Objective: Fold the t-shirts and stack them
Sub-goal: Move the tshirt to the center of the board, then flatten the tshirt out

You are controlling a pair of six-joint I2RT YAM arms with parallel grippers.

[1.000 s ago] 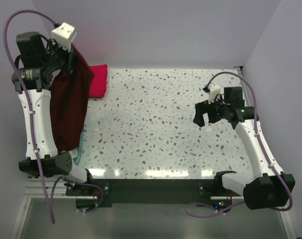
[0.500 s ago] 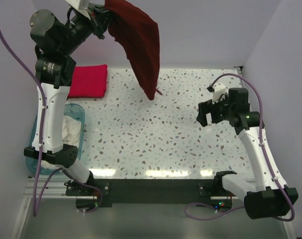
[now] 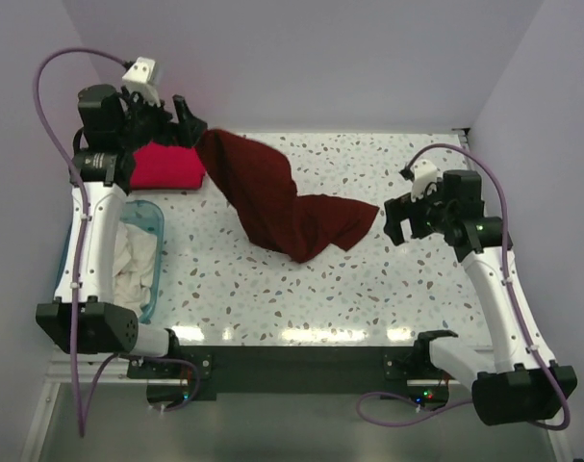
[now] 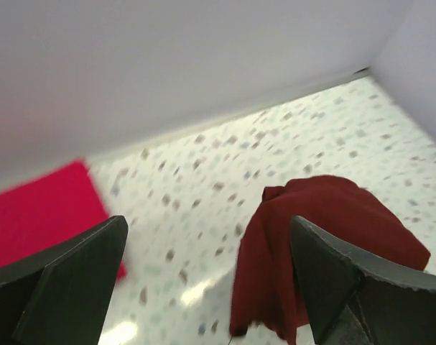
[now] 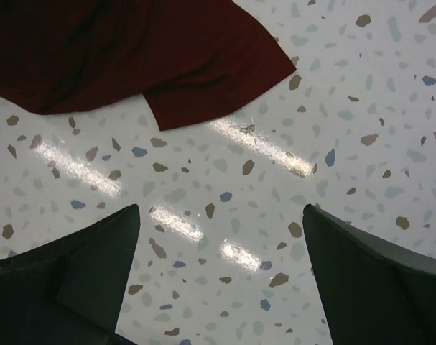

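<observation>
The dark maroon t-shirt (image 3: 284, 206) lies crumpled across the middle of the table, one end rising toward my left gripper (image 3: 188, 123). That gripper is open at the far left and holds nothing. In the left wrist view the maroon t-shirt (image 4: 325, 237) hangs free ahead of the open left gripper (image 4: 207, 230). A folded crimson-red t-shirt (image 3: 165, 166) lies at the far left. White t-shirts (image 3: 133, 258) sit in the tub. My right gripper (image 3: 394, 220) is open just right of the maroon cloth. In the right wrist view that gripper (image 5: 221, 212) is over bare table, the maroon t-shirt (image 5: 131, 57) beyond it.
A translucent blue plastic tub (image 3: 158, 223) stands at the left edge beside the left arm. The back wall runs close behind the crimson t-shirt (image 4: 38, 215). The speckled tabletop (image 3: 301, 289) shows between the maroon cloth and the arm bases.
My left gripper has opened and let go of the maroon t-shirt, which dropped from the air onto the table. The left arm came down a little and in toward the middle. The right arm barely moved.
</observation>
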